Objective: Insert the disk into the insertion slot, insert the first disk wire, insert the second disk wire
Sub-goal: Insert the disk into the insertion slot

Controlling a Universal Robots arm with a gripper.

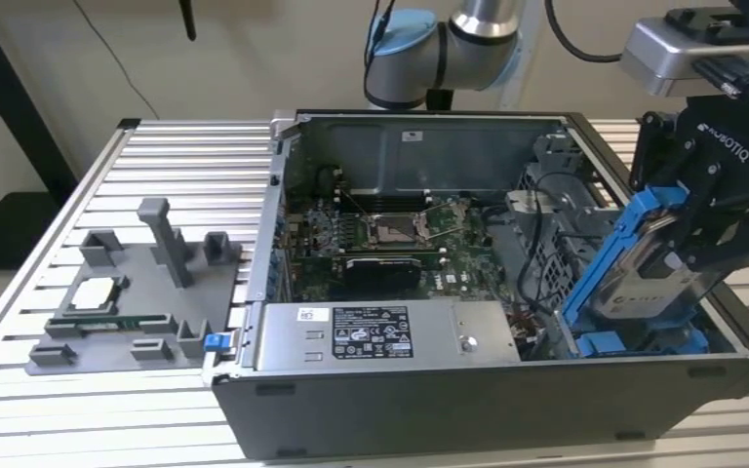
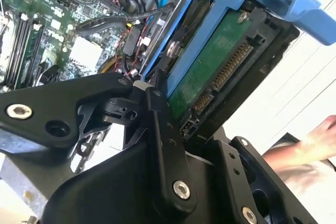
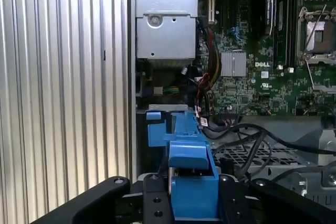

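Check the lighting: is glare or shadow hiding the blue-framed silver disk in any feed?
Exterior view: even light; the silver-grey disk in its blue carrier shows plainly in the black gripper. Second wrist view: background beyond the disk blown out white, yet its green circuit board is well lit. First wrist view: deep shadow in the gap beside the grey power-supply box; the carrier is bright.

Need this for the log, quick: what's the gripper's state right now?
Gripper: shut on the disk.
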